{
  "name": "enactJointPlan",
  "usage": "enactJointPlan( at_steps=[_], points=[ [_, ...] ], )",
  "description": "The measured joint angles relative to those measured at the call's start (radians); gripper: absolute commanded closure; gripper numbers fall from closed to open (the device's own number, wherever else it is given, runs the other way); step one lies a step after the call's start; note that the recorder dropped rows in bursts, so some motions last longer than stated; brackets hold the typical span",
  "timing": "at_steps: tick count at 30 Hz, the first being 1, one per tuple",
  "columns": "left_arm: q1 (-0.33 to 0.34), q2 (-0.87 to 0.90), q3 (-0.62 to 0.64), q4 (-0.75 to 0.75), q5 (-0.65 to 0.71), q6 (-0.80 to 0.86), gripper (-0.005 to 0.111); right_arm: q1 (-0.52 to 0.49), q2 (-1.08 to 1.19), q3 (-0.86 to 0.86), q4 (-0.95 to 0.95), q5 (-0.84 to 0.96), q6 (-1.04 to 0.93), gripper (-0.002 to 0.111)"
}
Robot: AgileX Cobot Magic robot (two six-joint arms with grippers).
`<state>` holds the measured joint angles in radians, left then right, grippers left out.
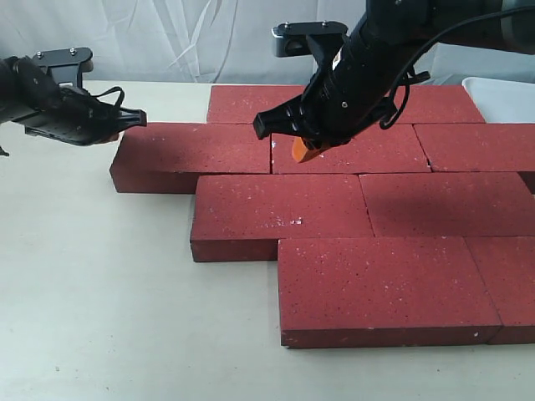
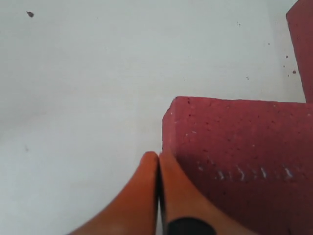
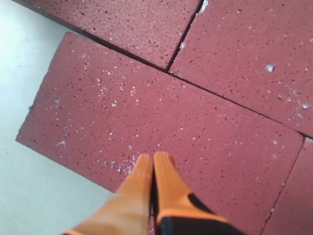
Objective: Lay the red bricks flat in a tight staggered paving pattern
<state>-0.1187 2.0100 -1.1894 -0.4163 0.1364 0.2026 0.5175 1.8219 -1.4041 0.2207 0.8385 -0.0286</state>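
Several red bricks (image 1: 276,213) lie flat in staggered rows on the pale table (image 1: 92,292), filling the exterior view's middle and right. My left gripper (image 1: 134,119) hovers at the outer end of the second row's leftmost brick (image 1: 192,157). Its orange fingers (image 2: 142,196) are shut and empty, their tips by that brick's corner (image 2: 239,147). My right gripper (image 1: 299,150) hangs over the middle of the pattern, near a joint in the second row. It is shut with nothing held, its tips (image 3: 153,157) well above a brick's top face (image 3: 161,107).
A white tray (image 1: 501,96) stands at the back right, behind the bricks. Bare table lies left of and in front of the pattern. A white curtain closes off the back.
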Motion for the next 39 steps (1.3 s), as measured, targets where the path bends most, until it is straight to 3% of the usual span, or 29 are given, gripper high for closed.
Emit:
enactJointPlan(
  at_steps=[17, 29, 39],
  points=[
    [0.0, -0.001, 0.0, 0.029, 0.135, 0.0, 0.107, 0.0, 0.0, 0.0, 0.0, 0.0, 0.0, 0.108],
    [0.0, -0.001, 0.0, 0.117, 0.122, 0.0, 0.107, 0.0, 0.0, 0.0, 0.0, 0.0, 0.0, 0.108],
    [0.0, -0.139, 0.0, 0.23, 0.234, 0.0, 0.107, 0.0, 0.0, 0.0, 0.015, 0.004, 0.0, 0.108]
  ],
)
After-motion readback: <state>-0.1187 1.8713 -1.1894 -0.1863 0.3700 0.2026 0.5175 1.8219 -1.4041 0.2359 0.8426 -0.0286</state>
